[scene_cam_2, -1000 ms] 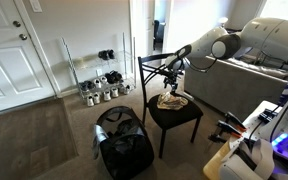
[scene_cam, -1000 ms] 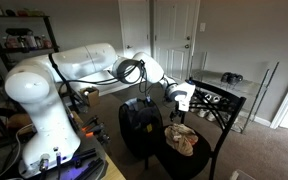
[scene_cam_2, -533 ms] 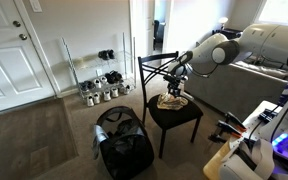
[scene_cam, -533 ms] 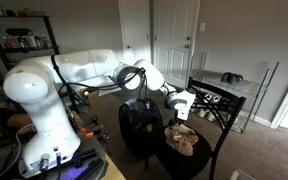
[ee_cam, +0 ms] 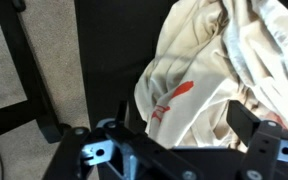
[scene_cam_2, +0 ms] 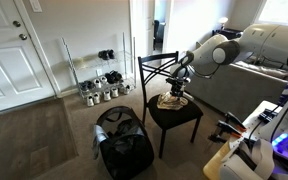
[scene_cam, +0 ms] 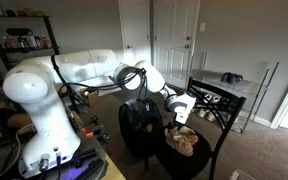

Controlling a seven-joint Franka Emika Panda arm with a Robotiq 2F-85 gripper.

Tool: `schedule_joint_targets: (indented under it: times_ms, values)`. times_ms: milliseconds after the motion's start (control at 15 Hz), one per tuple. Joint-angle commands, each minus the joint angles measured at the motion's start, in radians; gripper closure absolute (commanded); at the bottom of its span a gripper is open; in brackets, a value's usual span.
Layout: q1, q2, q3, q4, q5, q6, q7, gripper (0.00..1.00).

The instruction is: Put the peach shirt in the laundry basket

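Shirt [scene_cam_2: 172, 101] on chair [scene_cam_2: 176, 119], basket [scene_cam_2: 122, 146] beside; rack [scene_cam_2: 101, 86] behind

Peach shirt [ee_cam: 199, 70] crumpled on black seat [ee_cam: 104, 60].
Orange mark [ee_cam: 176, 97] on its fold; gripper [ee_cam: 179, 130] jaws stand apart over its lower edge.

Shirt [ee_cam: 199, 85] cut off top, right; end effector [ee_cam: 180, 128] cut off bottom.
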Motion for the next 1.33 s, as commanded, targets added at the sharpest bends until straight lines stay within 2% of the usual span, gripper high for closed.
schedule_joint_targets:
  times_ms: [0,333,600,667,733,1267]
  values:
    - [0.033,0.000,-0.056,-0.013,-0.059,-0.058,0.111,0.00]
    - [0.035,0.000,-0.066,-0.016,-0.110,-0.109,0.160,0.00]
    - [0.026,0.000,-0.053,-0.022,-0.115,-0.107,0.154,0.00]
    - [0.023,0.000,-0.049,-0.024,-0.114,-0.105,0.147,0.25]
    - [0.024,0.000,-0.049,-0.025,-0.114,-0.102,0.146,0.27]
    - [0.014,0.000,-0.040,-0.026,-0.106,-0.094,0.139,0.80]
